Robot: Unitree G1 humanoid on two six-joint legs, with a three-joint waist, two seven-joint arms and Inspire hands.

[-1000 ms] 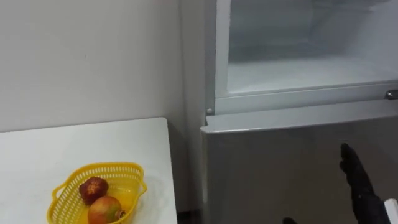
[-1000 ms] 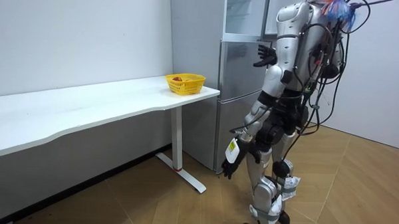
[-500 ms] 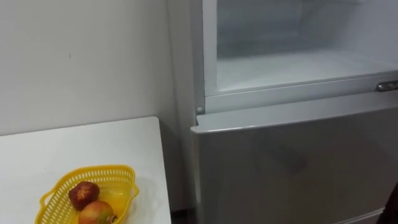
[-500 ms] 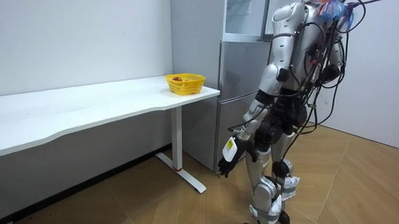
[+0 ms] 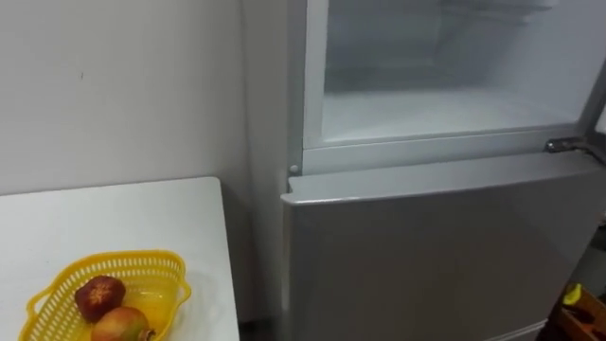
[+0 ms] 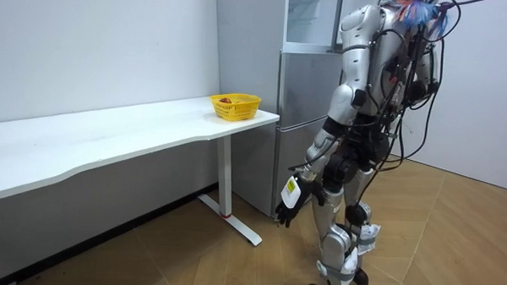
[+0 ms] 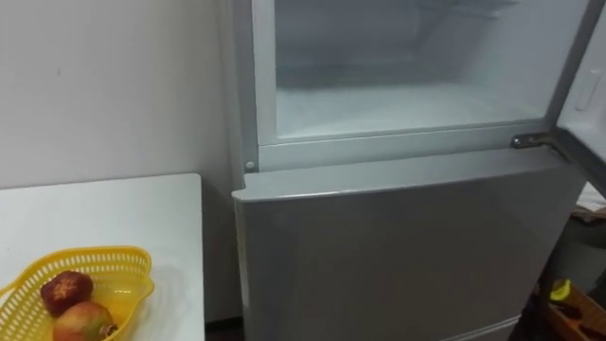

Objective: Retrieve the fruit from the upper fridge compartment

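Right hand dropped; left hand (image 6: 287,208) hangs slack, empty; upper fridge (image 5: 445,106) open.

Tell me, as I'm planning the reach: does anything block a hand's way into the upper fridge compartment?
Nothing visible does. The upper door stands open at the right, leaving the front of the upper compartment clear. The left hand hangs by the leg.

table (image 5: 114,208): white, long, agnst wall (image 5: 114,85), end just beside fridge (image 5: 426,256)
basket (image 5: 173,287): yellow plastic mesh, on table nr that end
fruit: 2 in basket, dark red (image 5: 98,296) + red-yellow (image 5: 121,325), touching
floor (image 6: 453,242): wood planks
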